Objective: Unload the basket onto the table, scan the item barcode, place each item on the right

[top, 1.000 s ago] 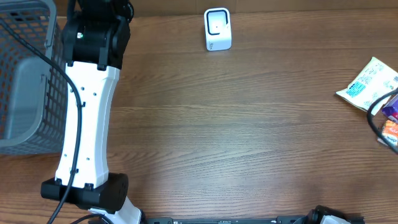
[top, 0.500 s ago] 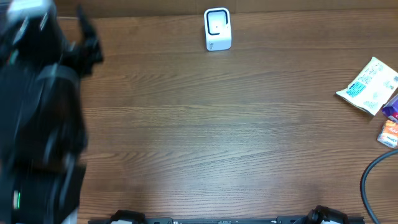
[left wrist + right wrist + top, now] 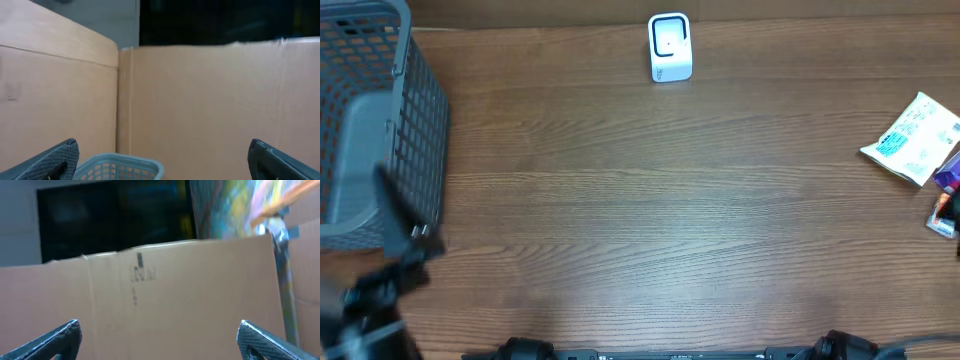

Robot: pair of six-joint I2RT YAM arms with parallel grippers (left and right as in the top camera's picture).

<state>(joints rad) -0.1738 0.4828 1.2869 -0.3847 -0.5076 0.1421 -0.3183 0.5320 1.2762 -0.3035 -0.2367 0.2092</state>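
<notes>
The left arm (image 3: 380, 290) is swinging back off the table. A second ago it was stretched across the left side, and now it's only a blur at the near corner beside the grey basket (image 3: 420, 120). The left gripper (image 3: 163, 147) is hanging spread wide and empty, with the basket rim low between its fingers (image 3: 55, 160). The right gripper (image 3: 160, 327) is gaping too, facing a cardboard wall (image 3: 165, 280). The white packet (image 3: 915, 137) is lying well apart from both sets of fingers, and the scanner (image 3: 670, 47) is waiting. By the look of it, no item is picked up yet.
</notes>
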